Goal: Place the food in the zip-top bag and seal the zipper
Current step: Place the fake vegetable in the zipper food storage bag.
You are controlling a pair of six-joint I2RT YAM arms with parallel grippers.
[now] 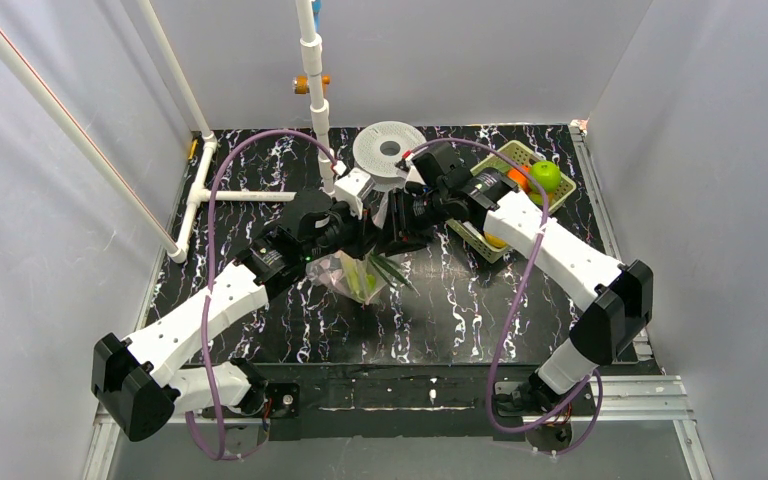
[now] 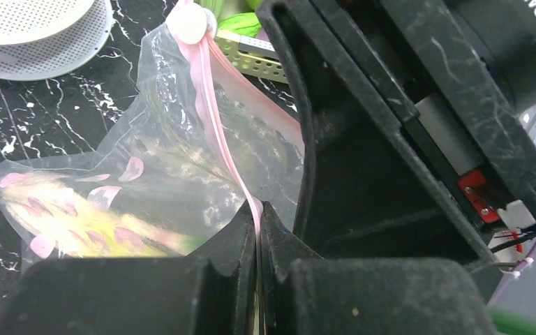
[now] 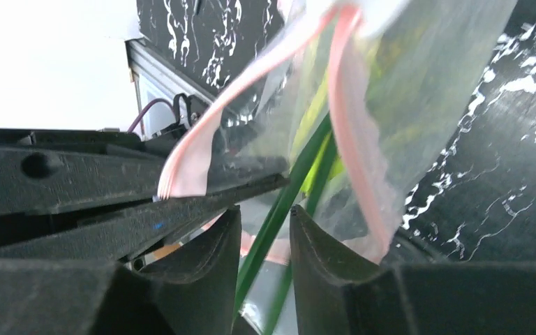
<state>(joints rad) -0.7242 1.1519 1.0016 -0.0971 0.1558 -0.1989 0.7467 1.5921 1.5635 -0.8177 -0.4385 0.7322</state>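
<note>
1. from above, my left arm (image 1: 230, 295) and right arm (image 1: 560, 250) meet over the middle of the tabletop (image 1: 460, 310). the zip-top bag (image 1: 358, 272) sits right under that meeting point, with the food (image 1: 368, 278) showing green inside it. the basket (image 1: 512, 153) is apart at the back right. it is too crowded here to tell which arm is nearer the bag's mouth.
2. from the left wrist, my left fingers (image 2: 258, 230) are together, clamped on the zipper (image 2: 213, 125). its long axis runs away from the pinch, up and to the left, to a pale round tab (image 2: 187, 22). the bag's body falls to the left of the strip.
3. from the right wrist, my right fingers (image 3: 265, 213) stand apart and clamp nothing. a long green stalk (image 3: 300, 174) runs lengthwise through the gap between them. the pink lips rise on either side, parted, so i judge the seal undone here. the next move depends on closing across both lips, then running along the strip. the stalk pokes out of the mouth.
</note>
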